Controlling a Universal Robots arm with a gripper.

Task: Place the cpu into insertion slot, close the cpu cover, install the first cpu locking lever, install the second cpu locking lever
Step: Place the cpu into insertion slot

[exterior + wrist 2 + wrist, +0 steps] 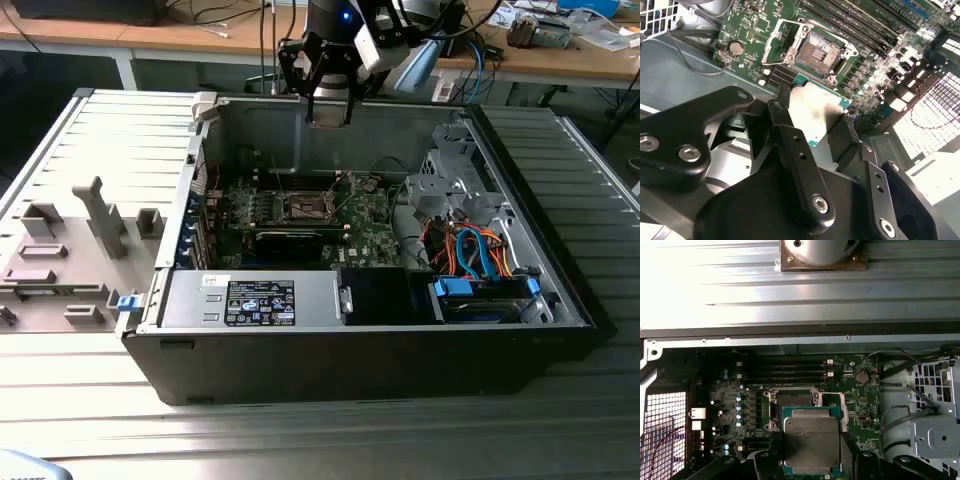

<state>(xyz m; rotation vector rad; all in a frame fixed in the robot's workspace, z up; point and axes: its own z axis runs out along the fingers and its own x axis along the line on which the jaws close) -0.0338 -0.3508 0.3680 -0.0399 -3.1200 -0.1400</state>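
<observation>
My gripper (330,108) hangs over the back wall of the open computer case (350,305), above the green board (365,235). It is shut on the cpu (815,110), a flat square chip with a silver-grey top and a green edge, held by two opposite sides between black fingers (785,125). In the first wrist view the cpu (811,440) covers part of the insertion slot (790,401). The insertion slot (817,50) lies bare, with its brownish centre showing. The cpu cover (776,42), a thin silver frame, stands tilted open at one side of the slot.
A long black card (290,240) lies in front of the slot (305,208). Memory slots (785,372) run along one side of it. A grey metal cage (450,180) and orange and blue cables (470,255) sit at the exterior view's right. Grey fixtures (100,215) stand outside the case.
</observation>
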